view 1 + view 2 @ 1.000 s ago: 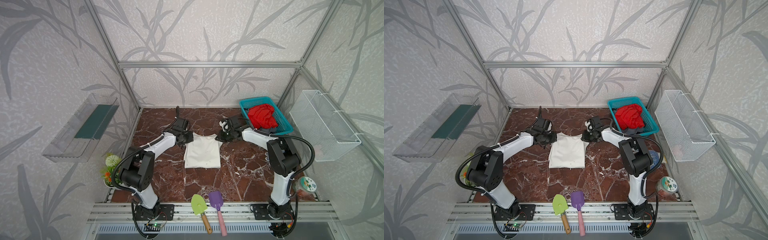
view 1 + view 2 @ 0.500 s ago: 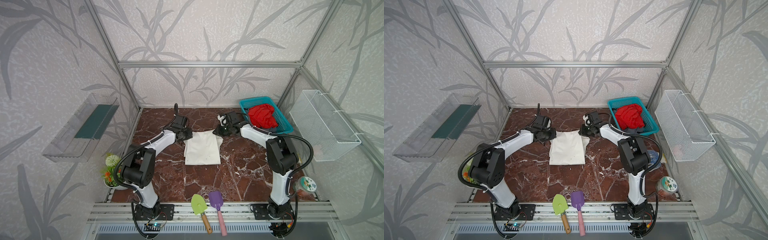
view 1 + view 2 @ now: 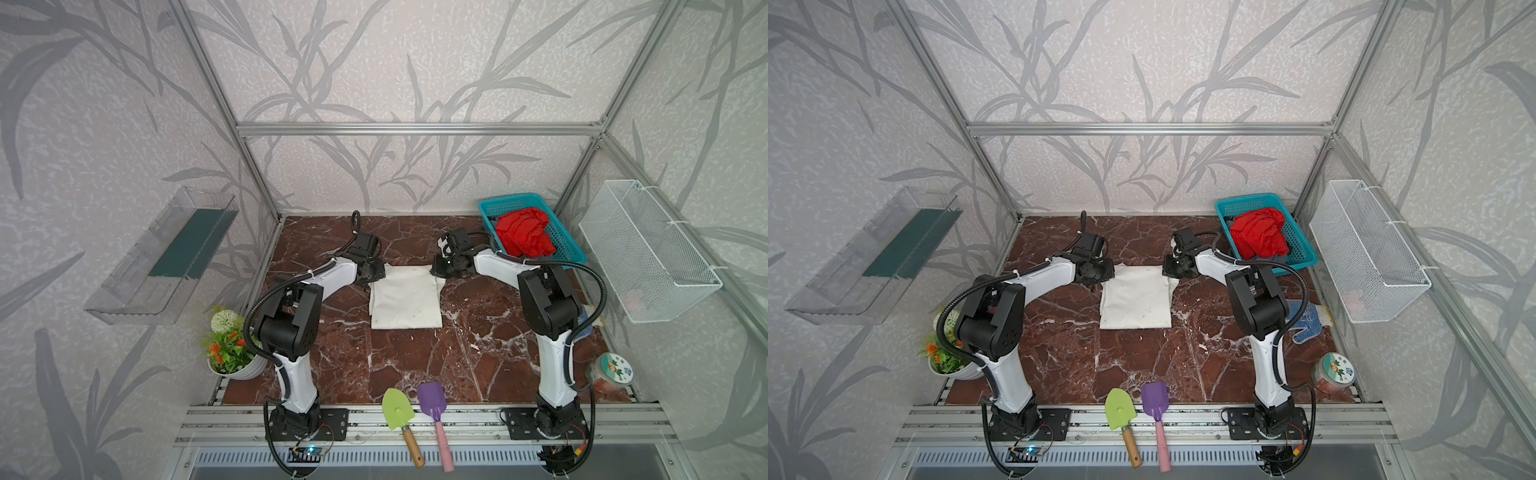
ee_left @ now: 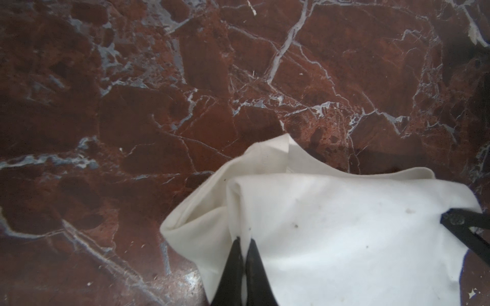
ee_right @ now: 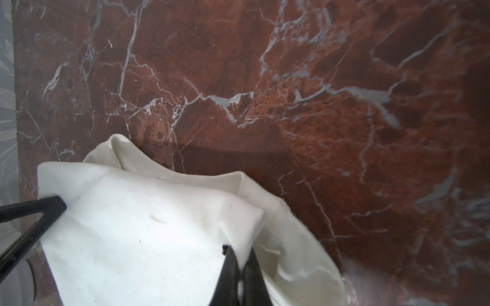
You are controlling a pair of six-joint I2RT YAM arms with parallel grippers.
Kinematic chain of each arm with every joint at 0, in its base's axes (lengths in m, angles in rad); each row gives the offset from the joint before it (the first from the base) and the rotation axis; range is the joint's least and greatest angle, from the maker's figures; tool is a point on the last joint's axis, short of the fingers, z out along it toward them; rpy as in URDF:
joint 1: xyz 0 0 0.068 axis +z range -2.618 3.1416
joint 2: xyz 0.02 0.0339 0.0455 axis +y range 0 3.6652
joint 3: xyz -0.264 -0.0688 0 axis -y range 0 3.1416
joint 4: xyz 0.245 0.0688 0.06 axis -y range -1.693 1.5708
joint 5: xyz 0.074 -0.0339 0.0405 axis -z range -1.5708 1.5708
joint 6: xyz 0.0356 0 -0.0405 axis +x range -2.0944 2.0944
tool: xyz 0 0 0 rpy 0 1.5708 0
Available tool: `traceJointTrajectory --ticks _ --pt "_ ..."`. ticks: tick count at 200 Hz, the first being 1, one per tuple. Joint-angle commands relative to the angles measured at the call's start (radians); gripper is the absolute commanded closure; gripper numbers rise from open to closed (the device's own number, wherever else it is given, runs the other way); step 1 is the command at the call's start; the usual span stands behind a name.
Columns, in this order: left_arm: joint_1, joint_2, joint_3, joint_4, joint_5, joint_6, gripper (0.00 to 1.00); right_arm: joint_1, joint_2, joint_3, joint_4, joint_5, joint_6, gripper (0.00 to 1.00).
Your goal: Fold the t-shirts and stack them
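Marble tabletop (image 3: 415,361), cream t-shirt (image 3: 405,297), leaf-patterned walls (image 3: 395,75), aluminium frame (image 3: 415,129)

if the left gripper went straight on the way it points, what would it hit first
The left gripper, shut on the cream t-shirt, would push into that bunched cloth first, then probably the marble table; depth is unclear.

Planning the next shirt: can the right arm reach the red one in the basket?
Likely not yet: right gripper is shut on the cream shirt; the red shirt lies uncovered nearby.
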Motion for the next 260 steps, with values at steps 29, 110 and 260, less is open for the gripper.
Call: traceJointTrajectory --ticks 29,110,260 --pt "-0.001 -0.109 -0.043 0.082 0.001 0.008 0.68 0.037 -0.108 0.036 -0.047 0.085 -0.041 0.68" --pt "0.001 0.075 0.028 0.196 0.128 -0.074 0.7 0.077 0.038 0.106 0.007 -0.03 0.055 0.71" --pt "0.002 -0.181 -0.24 0.295 0.142 -0.031 0.71 0.021 -0.173 -0.114 0.085 -0.06 0.028 0.7"
